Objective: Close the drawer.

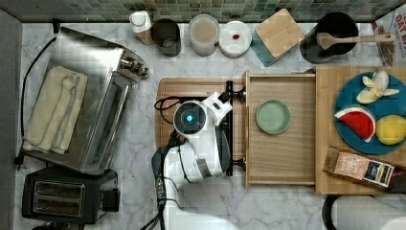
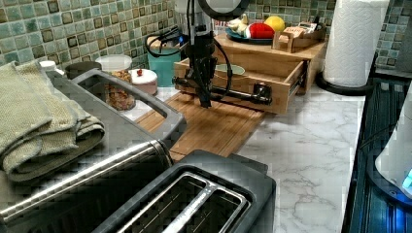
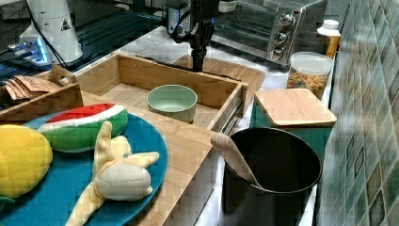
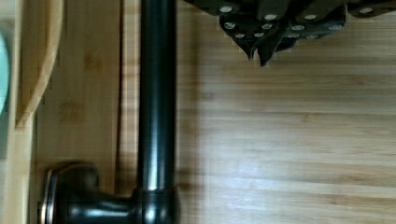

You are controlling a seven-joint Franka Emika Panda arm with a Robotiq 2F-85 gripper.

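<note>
Wrist view shows me the end effector [image 4: 258, 58] with its fingertips pressed together, pinching nothing, just beside the drawer's black bar handle [image 4: 156, 93] and above the grooved cutting board [image 4: 299, 140]. From the left view I see it pointing straight down in front of the handle. The drawer [image 1: 280, 134] stands pulled out from the wooden block [image 1: 328, 129], a green bowl [image 1: 273, 116] inside, all on the marble tabletop [image 1: 268, 206].
</note>
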